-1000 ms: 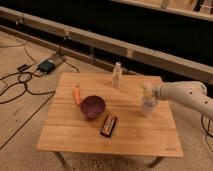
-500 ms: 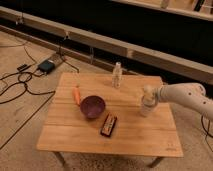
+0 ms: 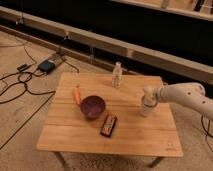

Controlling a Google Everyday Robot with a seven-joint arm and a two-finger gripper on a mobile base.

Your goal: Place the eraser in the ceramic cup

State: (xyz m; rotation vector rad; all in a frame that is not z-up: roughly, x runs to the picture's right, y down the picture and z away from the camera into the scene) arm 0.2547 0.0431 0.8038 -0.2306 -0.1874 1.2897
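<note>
The ceramic cup (image 3: pixel 146 109) is a small pale cylinder standing on the right part of the wooden table (image 3: pixel 75 135). My gripper (image 3: pixel 148 94) comes in from the right on a white arm (image 3: pixel 185 95) and sits directly over the cup's mouth, touching or just above its rim. The eraser does not show anywhere on the table; it is hidden, and whether it is at the gripper or in the cup I cannot tell.
A dark purple bowl (image 3: pixel 93 106) stands mid-table, with an orange stick-like object (image 3: pixel 77 94) to its left. A dark flat rectangular object with reddish markings (image 3: pixel 108 125) lies in front of the bowl. A slim pale bottle (image 3: pixel 117 75) stands at the back. Cables (image 3: pixel 22 80) lie on the floor to the left.
My gripper has come down slightly onto the cup's mouth. The things on the table have not moved.
</note>
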